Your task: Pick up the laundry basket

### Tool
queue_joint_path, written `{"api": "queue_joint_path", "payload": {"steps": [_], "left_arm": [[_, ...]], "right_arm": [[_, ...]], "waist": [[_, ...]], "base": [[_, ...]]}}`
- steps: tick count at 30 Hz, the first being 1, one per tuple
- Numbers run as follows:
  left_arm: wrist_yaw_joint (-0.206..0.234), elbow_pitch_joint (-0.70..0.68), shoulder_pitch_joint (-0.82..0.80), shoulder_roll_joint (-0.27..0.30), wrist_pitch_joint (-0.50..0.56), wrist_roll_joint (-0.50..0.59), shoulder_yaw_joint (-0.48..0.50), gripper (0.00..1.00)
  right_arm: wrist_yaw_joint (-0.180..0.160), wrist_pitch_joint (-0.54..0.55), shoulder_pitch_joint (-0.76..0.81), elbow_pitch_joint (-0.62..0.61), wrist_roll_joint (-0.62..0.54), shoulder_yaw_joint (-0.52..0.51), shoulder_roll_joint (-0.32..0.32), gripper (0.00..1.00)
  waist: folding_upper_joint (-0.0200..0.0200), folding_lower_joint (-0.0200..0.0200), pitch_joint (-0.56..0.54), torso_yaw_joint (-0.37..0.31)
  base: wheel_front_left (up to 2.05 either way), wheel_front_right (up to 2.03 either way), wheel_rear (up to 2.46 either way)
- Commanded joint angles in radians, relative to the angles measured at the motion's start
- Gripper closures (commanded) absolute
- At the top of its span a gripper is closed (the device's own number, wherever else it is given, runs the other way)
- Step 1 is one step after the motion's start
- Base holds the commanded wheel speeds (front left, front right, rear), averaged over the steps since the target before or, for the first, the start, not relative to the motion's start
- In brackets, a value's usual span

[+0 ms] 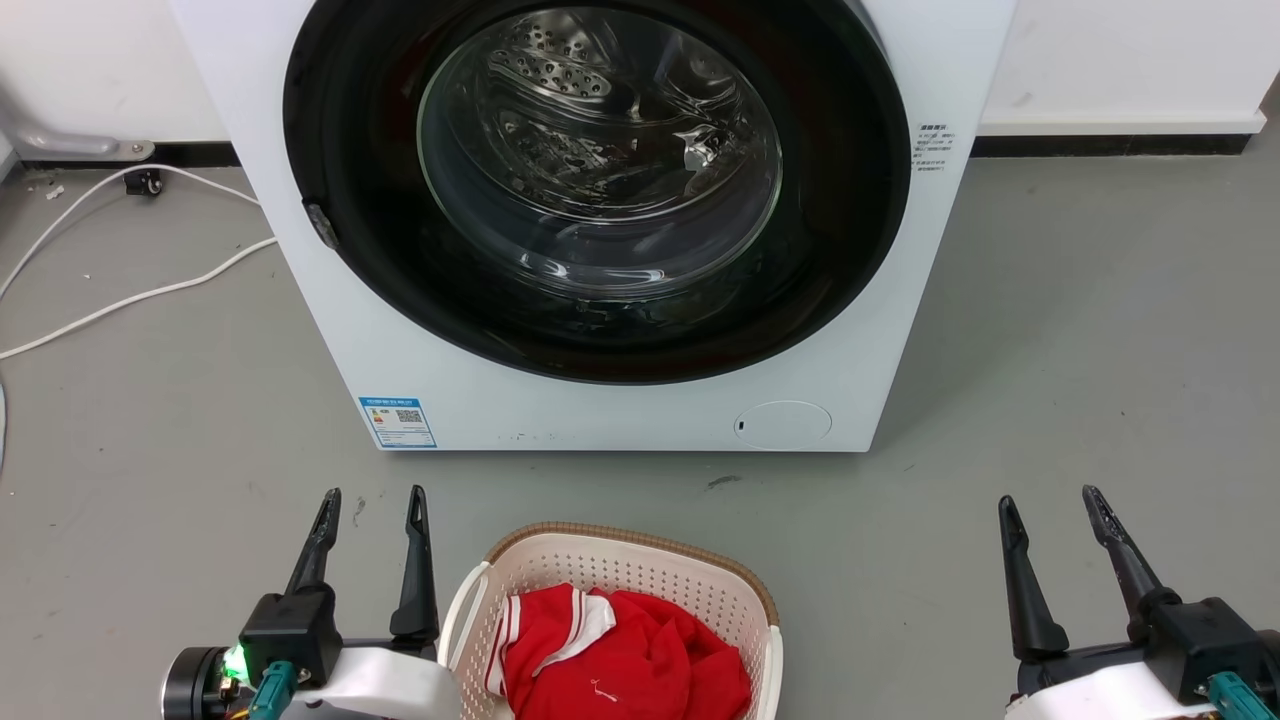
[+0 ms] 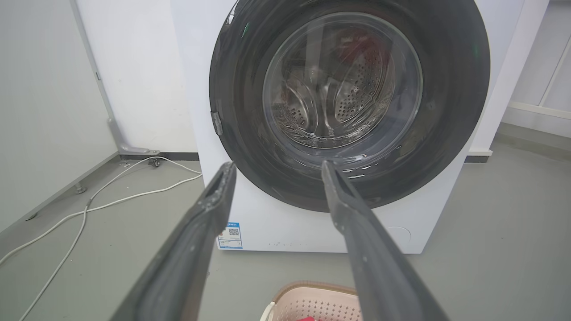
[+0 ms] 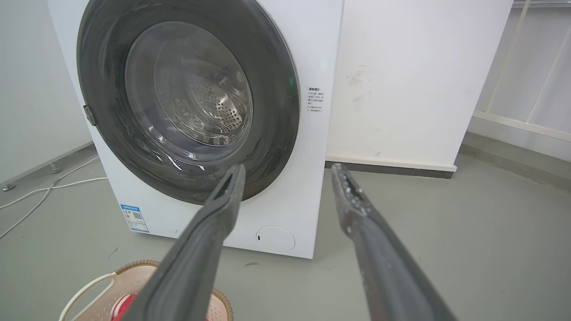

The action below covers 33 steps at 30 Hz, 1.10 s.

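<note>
The basket (image 1: 640, 565) sits on the floor (image 1: 1100, 350) between my two arms, low in the head view and in front of the washer (image 1: 620, 410). It is not far from centred. The left end effector (image 1: 375, 492) is the nearer one, its inner finger just beside the basket's left handle (image 1: 462, 610). The right end effector (image 1: 1047, 496) stands well apart from the right handle (image 1: 772, 670), with bare floor between.

Both end effectors are spread wide and hold nothing, and their fingers point ahead at the washer. In each wrist view the basket shows at the bottom edge, under the fingers. I judge it lies below and inward of both sets of tips, not ahead of them.

The handles face my left and right, so I take it for a two-sided lift: both arms down and inward, the right with much further to travel. I cannot tell the basket's long axis, because its near part runs off the bottom edge of the head view.

It is cream plastic with perforated walls, a brown woven-look rim (image 1: 620, 530) and white loop handles. It stands upright, with a red cloth (image 1: 630, 660) with white trim heaped inside.
</note>
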Motion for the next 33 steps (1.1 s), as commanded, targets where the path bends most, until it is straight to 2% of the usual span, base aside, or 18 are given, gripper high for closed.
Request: {"api": "queue_joint_path", "payload": {"steps": [1,27,33], "left_arm": [[0.004,-0.005,0.010,0.003,-0.008,0.021,0.002,0.00],[0.004,0.004,0.019,0.003,-0.012,0.011,0.010,0.00],[-0.011,0.031,-0.022,0.003,-0.012,0.019,0.045,0.00]], "right_arm": [[0.000,-0.009,0.011,-0.011,-0.009,0.002,-0.005,0.00],[0.000,-0.011,0.010,0.000,0.039,0.002,-0.004,0.00],[0.000,-0.011,-0.019,0.028,0.055,0.050,-0.004,0.00]], "waist": [[-0.0001,0.0001,0.000,0.000],[-0.0001,0.0001,-0.001,0.003],[-0.0001,0.0001,0.021,-0.004]], "base": [[0.00,0.00,0.00],[0.00,0.00,0.00],[0.00,0.00,0.00]]}}
